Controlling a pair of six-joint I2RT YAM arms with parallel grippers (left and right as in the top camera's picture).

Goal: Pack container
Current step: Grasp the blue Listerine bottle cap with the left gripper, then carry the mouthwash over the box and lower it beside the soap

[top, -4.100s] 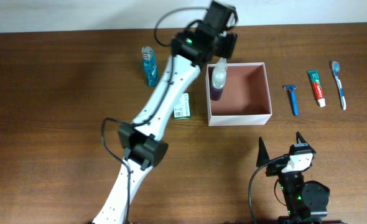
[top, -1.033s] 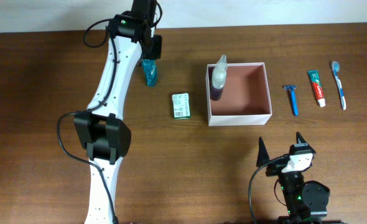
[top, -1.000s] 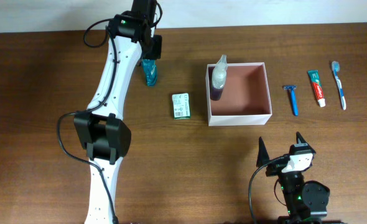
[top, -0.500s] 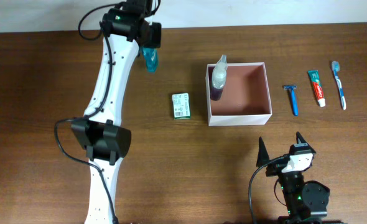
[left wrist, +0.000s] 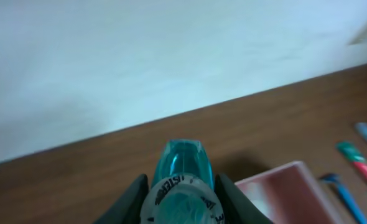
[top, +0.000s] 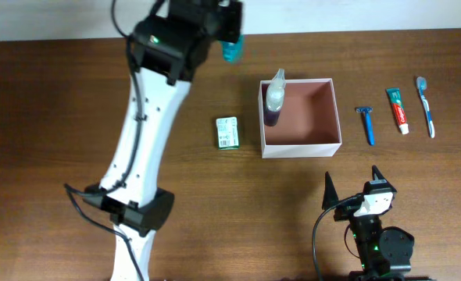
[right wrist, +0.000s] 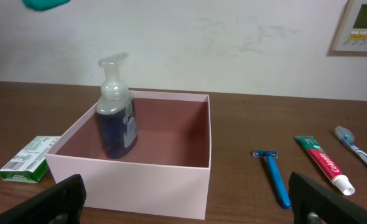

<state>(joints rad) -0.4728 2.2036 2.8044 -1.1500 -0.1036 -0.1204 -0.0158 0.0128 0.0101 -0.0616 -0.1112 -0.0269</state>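
The container, a square white-walled box with a pinkish-brown floor, sits right of the table's centre. A pump soap bottle stands in its left back corner. My left gripper is shut on a teal mouthwash bottle, held in the air left of and behind the container. In the left wrist view the teal bottle fills the space between the dark fingers, and the container's corner shows below right. My right gripper rests open near the front edge, facing the container.
A green-and-white soap box lies left of the container. A blue razor, a toothpaste tube and a toothbrush lie in a row to its right. The left arm spans the table's left half.
My left gripper has lifted the teal bottle off the table and carried it right, toward the container's back left corner. The right arm has not moved.
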